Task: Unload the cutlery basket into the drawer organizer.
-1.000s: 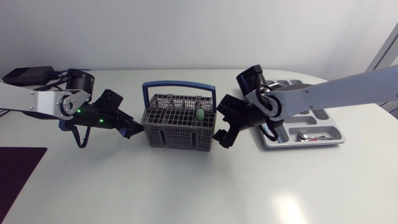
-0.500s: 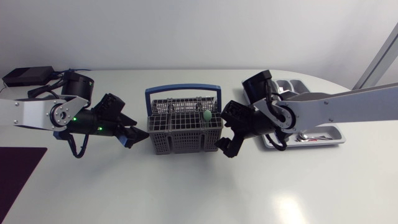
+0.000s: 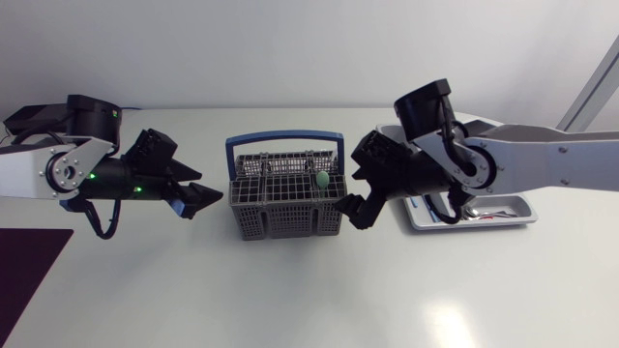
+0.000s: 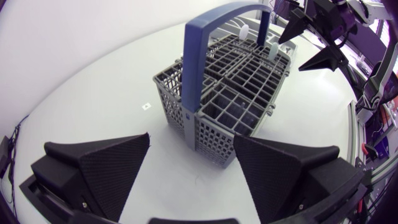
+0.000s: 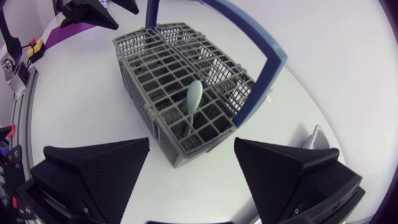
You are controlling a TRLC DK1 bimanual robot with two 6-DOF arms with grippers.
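Left hand (image 3: 197,201) wide open, empty, pointing at one end of the grey mesh, blue-handled cutlery basket (image 3: 285,205) on the white table (image 3: 290,290). Right hand (image 3: 352,198) likewise open, empty, tilted down at its opposite end, grey drawer organizer (image 3: 505,221) behind.

No readable text, labels or numbers anywhere.

The basket (image 3: 287,198) stood mid-table (image 3: 290,290) with a spoon (image 3: 320,179) upright in its right end, the left gripper (image 3: 208,201) just beside it on the left, the right gripper (image 3: 350,208) close on its right, and the tray (image 3: 517,205) farther right, holding cutlery (image 3: 481,212).
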